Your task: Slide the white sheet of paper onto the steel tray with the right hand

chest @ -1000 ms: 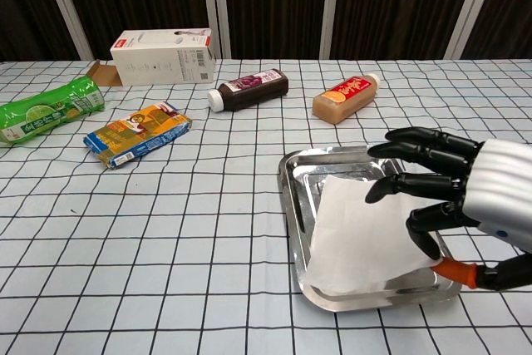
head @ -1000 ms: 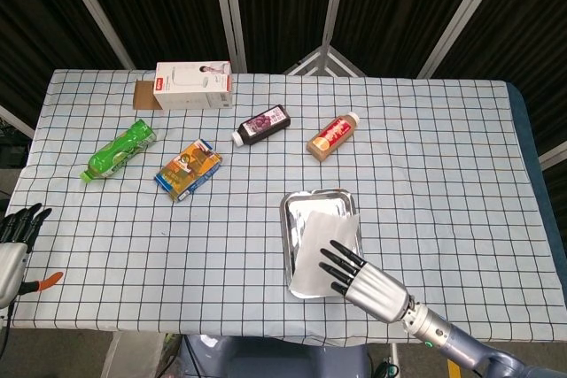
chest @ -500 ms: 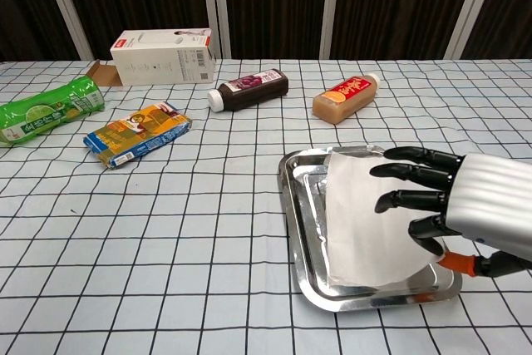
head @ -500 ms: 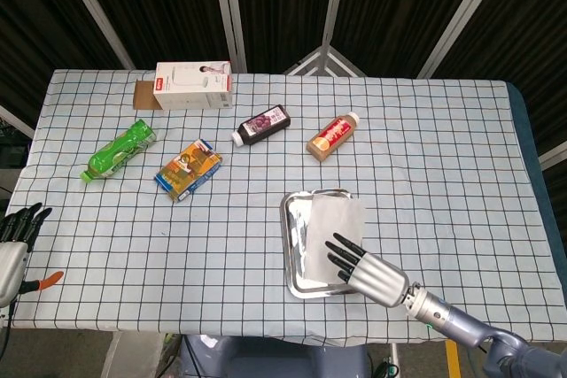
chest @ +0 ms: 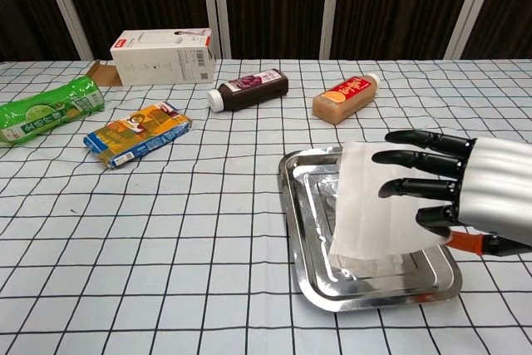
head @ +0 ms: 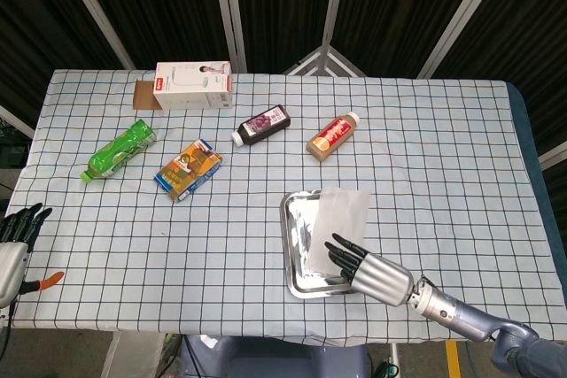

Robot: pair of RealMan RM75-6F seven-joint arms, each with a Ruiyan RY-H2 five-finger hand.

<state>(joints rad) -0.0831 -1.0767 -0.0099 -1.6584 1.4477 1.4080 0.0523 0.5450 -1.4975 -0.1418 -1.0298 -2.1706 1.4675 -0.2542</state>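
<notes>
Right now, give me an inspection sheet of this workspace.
Surface: checked tablecloth.
Job's things: white sheet of paper is held over steel tray, its far corner past the rim.
Clutter: white box, green packet, blue-and-orange packet, dark bottle, orange bottle.
Hands: right hand holds the paper, fingers spread; left hand idle at the table edge.
Cables: nothing seen.
Surroundings: dark curtain panels with pale frames.
</notes>
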